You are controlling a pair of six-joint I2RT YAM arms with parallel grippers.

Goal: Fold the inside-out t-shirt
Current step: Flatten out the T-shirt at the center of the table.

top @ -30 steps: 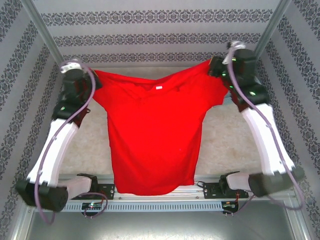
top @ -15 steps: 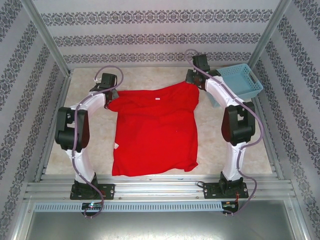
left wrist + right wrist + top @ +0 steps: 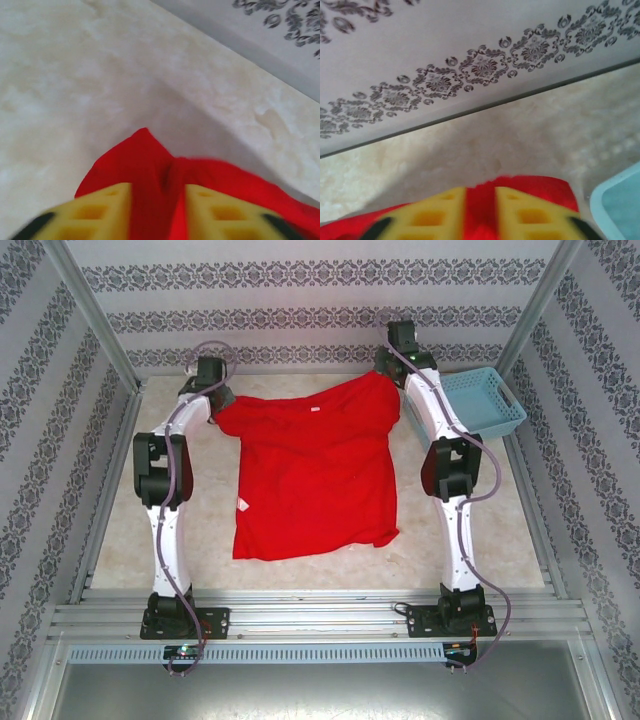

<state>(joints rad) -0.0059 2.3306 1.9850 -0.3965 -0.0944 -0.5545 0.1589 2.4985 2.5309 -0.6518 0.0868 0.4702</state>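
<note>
Red t-shirt [image 3: 315, 480] down from mid-air, now flat on table [image 3: 505, 540]

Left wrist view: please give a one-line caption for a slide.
Yellow fingers of the left gripper flank a corner of the inside-out t-shirt on the table.

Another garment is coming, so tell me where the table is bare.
Free: the near strip between t-shirt and rail; the strips outside the left arm and right arm. Crowded: the far edge, with left gripper, right gripper and basket.

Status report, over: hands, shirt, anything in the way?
Left hand, right hand at shirt far corners, cloth in both, grip unclear. Shirt spread out, not folded. Basket at far right.
</note>
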